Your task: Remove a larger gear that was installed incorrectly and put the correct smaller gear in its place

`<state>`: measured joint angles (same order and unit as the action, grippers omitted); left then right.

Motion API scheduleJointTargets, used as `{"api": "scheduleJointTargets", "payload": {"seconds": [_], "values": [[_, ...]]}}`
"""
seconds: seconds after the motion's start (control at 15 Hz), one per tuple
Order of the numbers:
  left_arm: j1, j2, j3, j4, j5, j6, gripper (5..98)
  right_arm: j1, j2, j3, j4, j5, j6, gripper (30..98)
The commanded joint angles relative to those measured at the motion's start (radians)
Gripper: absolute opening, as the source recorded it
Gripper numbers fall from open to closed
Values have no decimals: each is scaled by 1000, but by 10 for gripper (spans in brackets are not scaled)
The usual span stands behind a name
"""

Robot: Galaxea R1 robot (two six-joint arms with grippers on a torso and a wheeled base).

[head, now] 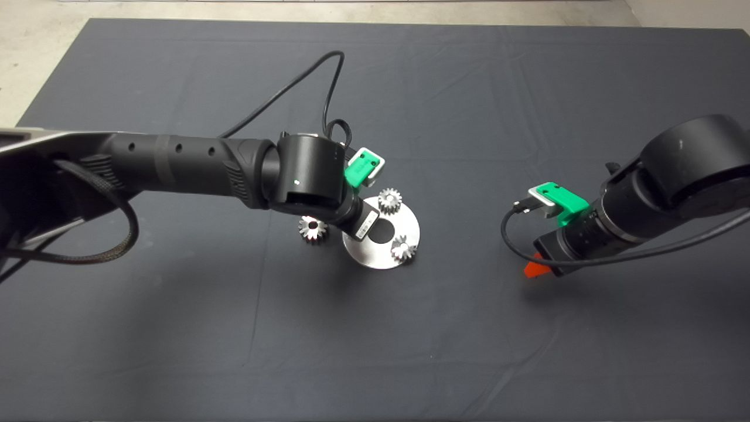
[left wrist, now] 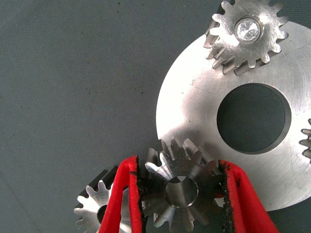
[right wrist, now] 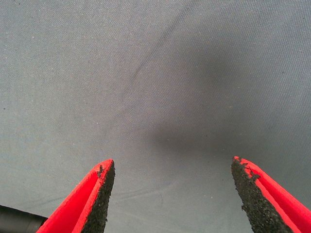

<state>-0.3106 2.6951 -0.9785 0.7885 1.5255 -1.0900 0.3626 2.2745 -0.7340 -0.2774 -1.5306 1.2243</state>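
My left gripper [left wrist: 179,162] is shut on the larger gear [left wrist: 180,194], its red fingers [left wrist: 121,199] pressing both flanks. This gear sits at the rim of the round silver plate [left wrist: 194,111]; whether it is lifted I cannot tell. The smaller gear [head: 312,228] lies on the mat just off the plate and shows partly behind a finger [left wrist: 92,211]. In the head view the left wrist [head: 310,176] hides the held gear. My right gripper [right wrist: 170,165] hangs open over bare mat, far right of the plate [head: 534,269].
Two more small gears sit on the plate [head: 381,258], one on the far side [head: 389,201] and one on the near right [head: 404,248]. The plate has a large centre hole [left wrist: 253,118]. A black cable [head: 293,88] loops behind the left arm.
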Motion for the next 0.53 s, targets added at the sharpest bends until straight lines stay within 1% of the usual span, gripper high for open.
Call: {"api": "scheduleJointTargets", "payload": {"seconds": [0.0, 0.2, 0.47], "values": [[-22, -6, 33, -11, 91, 13, 244, 11, 2, 7, -31, -72, 4, 636], [-27, -1, 43, -35, 91, 13, 244, 10, 3, 7, -29, -72, 4, 636], [-38, -5, 28, -40, 96, 15, 244, 6, 3, 30, -29, -72, 6, 636]]}}
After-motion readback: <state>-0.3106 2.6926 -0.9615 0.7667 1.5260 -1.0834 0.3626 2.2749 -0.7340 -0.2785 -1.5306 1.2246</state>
